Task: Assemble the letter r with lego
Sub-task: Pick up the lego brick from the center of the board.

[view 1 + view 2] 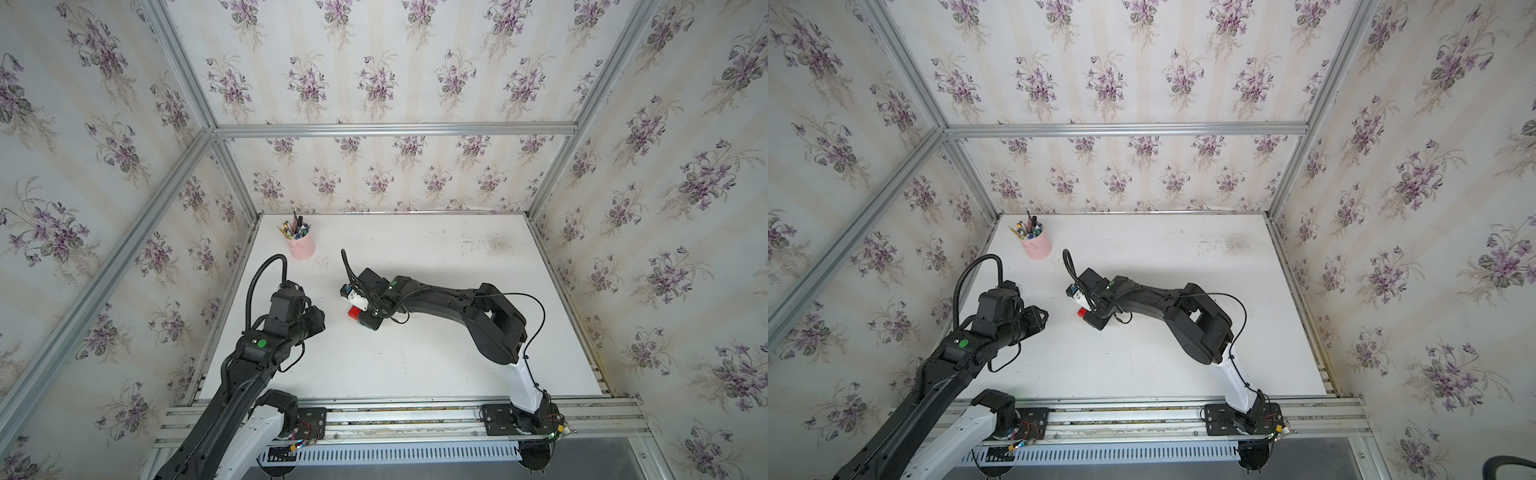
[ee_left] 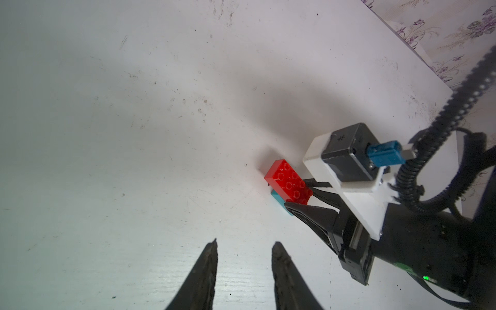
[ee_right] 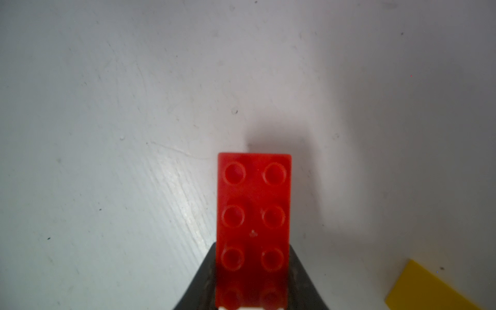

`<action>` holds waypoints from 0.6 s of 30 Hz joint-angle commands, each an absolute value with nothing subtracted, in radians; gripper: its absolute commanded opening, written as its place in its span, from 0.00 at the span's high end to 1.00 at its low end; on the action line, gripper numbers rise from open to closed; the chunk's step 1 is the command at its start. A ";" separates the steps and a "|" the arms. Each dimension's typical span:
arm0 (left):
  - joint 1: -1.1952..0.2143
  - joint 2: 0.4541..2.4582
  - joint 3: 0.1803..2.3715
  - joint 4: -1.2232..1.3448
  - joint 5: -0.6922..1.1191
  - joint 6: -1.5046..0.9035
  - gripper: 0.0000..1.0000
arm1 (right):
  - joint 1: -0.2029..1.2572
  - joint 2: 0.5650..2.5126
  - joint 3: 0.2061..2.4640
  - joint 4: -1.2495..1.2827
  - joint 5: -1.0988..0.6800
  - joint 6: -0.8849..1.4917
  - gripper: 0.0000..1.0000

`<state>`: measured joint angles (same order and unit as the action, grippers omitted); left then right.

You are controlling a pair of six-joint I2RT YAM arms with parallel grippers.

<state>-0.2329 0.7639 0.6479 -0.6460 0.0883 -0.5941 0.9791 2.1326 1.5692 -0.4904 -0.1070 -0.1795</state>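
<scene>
The long red lego brick (image 2: 288, 182) lies studs-up on top of a teal brick (image 2: 279, 200) on the white table. My right gripper (image 2: 298, 194) is shut on the red brick, one black finger on each long side. In the right wrist view the red brick (image 3: 253, 214) runs out from between the jaws of the right gripper (image 3: 253, 245), and a corner of a yellow brick (image 3: 429, 292) shows beside it. In both top views the red brick (image 1: 354, 312) (image 1: 1082, 311) peeks out under the right gripper (image 1: 363, 316). My left gripper (image 2: 245, 243) (image 1: 320, 318) stands open and empty, a short way from the bricks. The letter r is out of view.
A pink pen cup (image 1: 301, 245) (image 1: 1037, 245) stands at the table's far left. Flowered walls with aluminium rails close in the table on three sides. The right arm's cable (image 2: 456, 107) loops above its wrist camera.
</scene>
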 commanded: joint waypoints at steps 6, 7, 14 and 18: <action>-0.230 0.768 0.650 -0.641 0.087 -0.594 0.63 | 0.979 2.134 1.568 -0.497 -0.109 -0.173 0.66; -0.230 0.768 0.652 -0.640 0.087 -0.594 0.63 | 0.979 2.125 1.567 -0.497 -0.109 -0.175 0.66; -0.224 0.804 0.711 -0.645 0.106 -0.554 0.62 | 0.975 1.968 1.564 -0.527 -0.118 -0.205 0.67; -0.213 0.858 0.785 -0.645 0.127 -0.504 0.56 | 0.956 1.828 1.542 -0.556 -0.129 -0.225 0.67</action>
<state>-0.2199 0.8318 0.7486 -0.6495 0.1074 -0.5568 0.9676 1.8938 1.5520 -0.5224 -0.1215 -0.1963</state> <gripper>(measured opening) 0.432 0.333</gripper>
